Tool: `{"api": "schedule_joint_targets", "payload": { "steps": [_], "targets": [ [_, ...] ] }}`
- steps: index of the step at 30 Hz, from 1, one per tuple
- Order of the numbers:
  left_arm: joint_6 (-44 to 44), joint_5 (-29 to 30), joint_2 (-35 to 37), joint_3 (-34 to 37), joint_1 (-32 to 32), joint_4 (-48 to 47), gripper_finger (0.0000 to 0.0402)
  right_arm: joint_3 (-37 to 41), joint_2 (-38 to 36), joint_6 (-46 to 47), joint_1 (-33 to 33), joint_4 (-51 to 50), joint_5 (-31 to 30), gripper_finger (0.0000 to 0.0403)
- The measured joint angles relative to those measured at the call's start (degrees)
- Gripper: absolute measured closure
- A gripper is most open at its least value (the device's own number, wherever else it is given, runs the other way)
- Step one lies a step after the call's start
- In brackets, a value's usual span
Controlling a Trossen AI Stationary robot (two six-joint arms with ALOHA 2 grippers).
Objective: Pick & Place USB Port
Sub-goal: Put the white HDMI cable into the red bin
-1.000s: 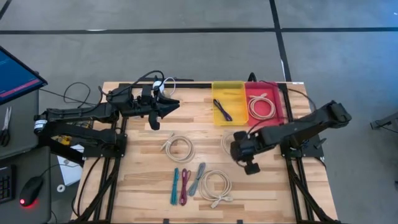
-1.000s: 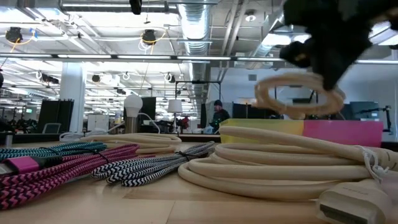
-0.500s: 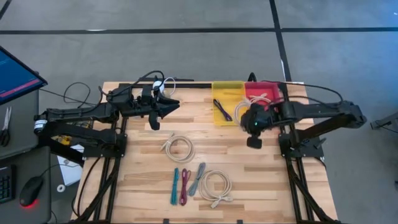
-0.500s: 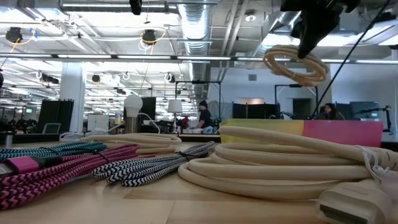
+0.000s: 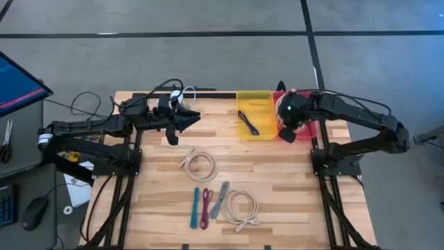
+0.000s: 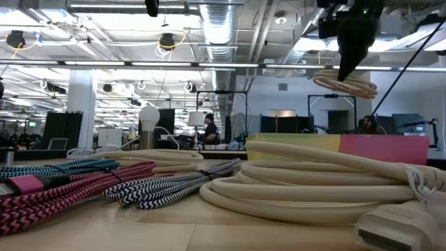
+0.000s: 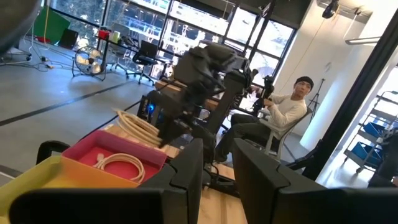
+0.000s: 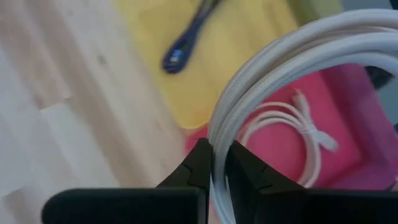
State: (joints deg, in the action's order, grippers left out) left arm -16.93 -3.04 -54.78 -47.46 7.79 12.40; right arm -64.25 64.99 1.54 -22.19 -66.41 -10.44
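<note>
My right gripper (image 5: 286, 125) hovers over the pink tray (image 8: 336, 143) near the table's far right edge, shut on a coiled cream USB cable (image 6: 346, 84). Another cream cable (image 8: 292, 134) lies coiled inside that tray. The yellow tray (image 5: 255, 111) beside it holds a dark cable (image 5: 248, 122). My left gripper (image 5: 196, 114) waits above the far left part of the table, its fingers a narrow gap apart (image 7: 217, 177), touching nothing. My right gripper pinches the bundled strands of the cream coil (image 8: 219, 134) between its two fingers (image 8: 199, 165), which lie across the strands. It comes from above, pointing down. The coil is lifted clear and hangs just below the fingertips, nearly level, over the pink tray.
On the wooden table lie two more cream coils (image 5: 200, 165) (image 5: 240, 208) and teal (image 5: 195, 207), magenta (image 5: 205, 208) and grey (image 5: 220, 200) braided cables toward the near edge. In the room behind the table a person sits on a chair (image 7: 286, 115).
My right gripper, shut on the cream coil, has carried it from above the table's middle right toward the far edge and upward, ending over the pink tray. The coil is still not far from level beneath the fingers.
</note>
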Motion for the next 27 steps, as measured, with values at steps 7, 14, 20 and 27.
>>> {"api": "schedule_joint_targets", "payload": {
  "steps": [7,14,20,27],
  "targets": [
    [0.00,0.01,0.00,0.00,0.00,0.00,0.0315,0.00,2.34,-5.73,-11.09,1.78,3.17,0.0383],
    [-0.02,0.00,0.00,0.00,0.00,0.00,0.0315,0.00,10.14,-8.21,-17.31,6.02,5.89,0.0383],
    [-0.02,0.00,0.00,0.00,0.00,0.00,0.0315,0.00,18.39,-9.19,-20.62,9.68,7.72,0.0383],
    [-0.02,-0.01,-0.01,0.00,0.00,0.00,0.0315,0.02,26.29,-9.17,-23.17,11.13,7.66,0.0383]
  ]
}}
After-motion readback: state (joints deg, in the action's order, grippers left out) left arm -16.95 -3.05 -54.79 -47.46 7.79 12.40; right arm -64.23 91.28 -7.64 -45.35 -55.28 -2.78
